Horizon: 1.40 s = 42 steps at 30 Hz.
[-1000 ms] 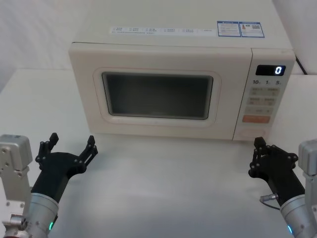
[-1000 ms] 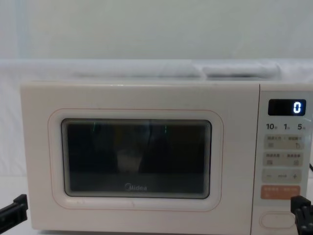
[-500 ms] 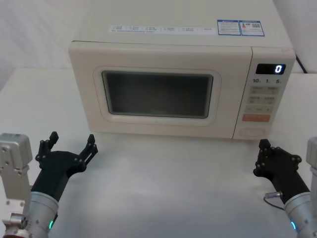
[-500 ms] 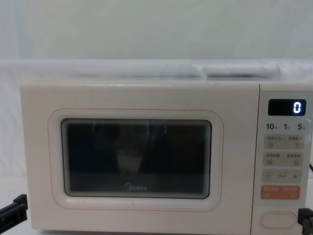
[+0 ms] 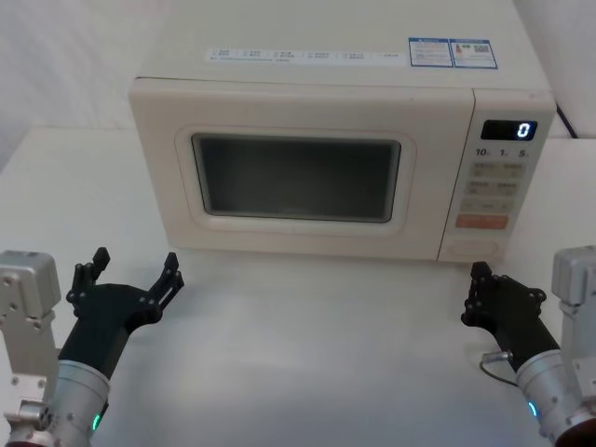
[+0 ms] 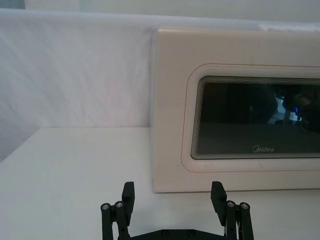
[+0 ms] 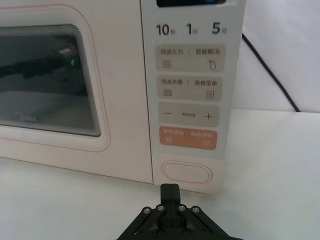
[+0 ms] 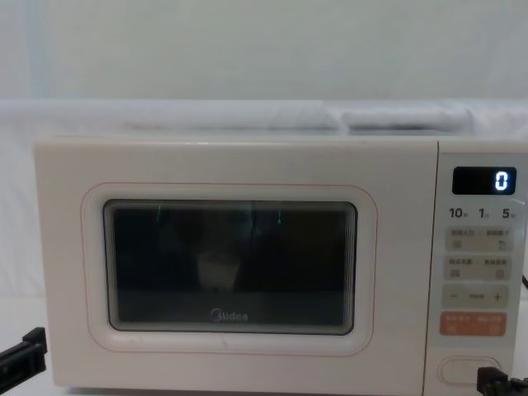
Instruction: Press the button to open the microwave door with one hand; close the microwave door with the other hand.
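The button (image 7: 186, 173) is a wide pill lying with its long axis level, facing straight out toward the robot at the bottom of the microwave's control panel (image 7: 188, 85), under the orange key (image 7: 188, 138). It sits just ahead of the right pincer (image 5: 480, 293) and a little above it, apart from the tips with a strip of bare counter (image 5: 317, 354) between. In the right wrist view the right pincer's fingers (image 7: 169, 195) stand pressed together into one narrow point aimed at the button, clenched on nothing.

The microwave door (image 5: 298, 172) is shut flush with the front, its long side level and its dark window facing the robot. It stands ahead of the left pincer (image 5: 130, 275) and off toward the right pincer's side, well apart. The left pincer is released, its fingers (image 6: 128, 197) spread wide and empty, hovering low over the counter.
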Available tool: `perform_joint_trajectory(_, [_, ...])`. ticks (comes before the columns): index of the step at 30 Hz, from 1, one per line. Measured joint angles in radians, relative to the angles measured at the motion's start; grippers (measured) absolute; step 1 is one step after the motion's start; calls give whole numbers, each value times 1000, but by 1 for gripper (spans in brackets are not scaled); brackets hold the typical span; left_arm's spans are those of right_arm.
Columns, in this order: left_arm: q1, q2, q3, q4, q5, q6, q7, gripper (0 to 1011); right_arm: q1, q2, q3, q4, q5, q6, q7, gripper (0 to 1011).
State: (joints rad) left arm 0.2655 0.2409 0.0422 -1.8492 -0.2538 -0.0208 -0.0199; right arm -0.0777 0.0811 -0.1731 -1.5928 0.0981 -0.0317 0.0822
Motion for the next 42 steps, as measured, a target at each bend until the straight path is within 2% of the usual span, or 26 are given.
perform_joint_trajectory(18, [0,0,0,0,0,0,0,1001,90,-40,22,120,-6,-13,9,0])
perform_joint_trajectory(29, [0,0,0,0,0,0,0,1001,140,-51,27,182,-13,-19,9,0])
perform_joint_trajectory(42, [0,0,0,0,0,0,0,1001,173,-64,38,229,-13,-30,7,0])
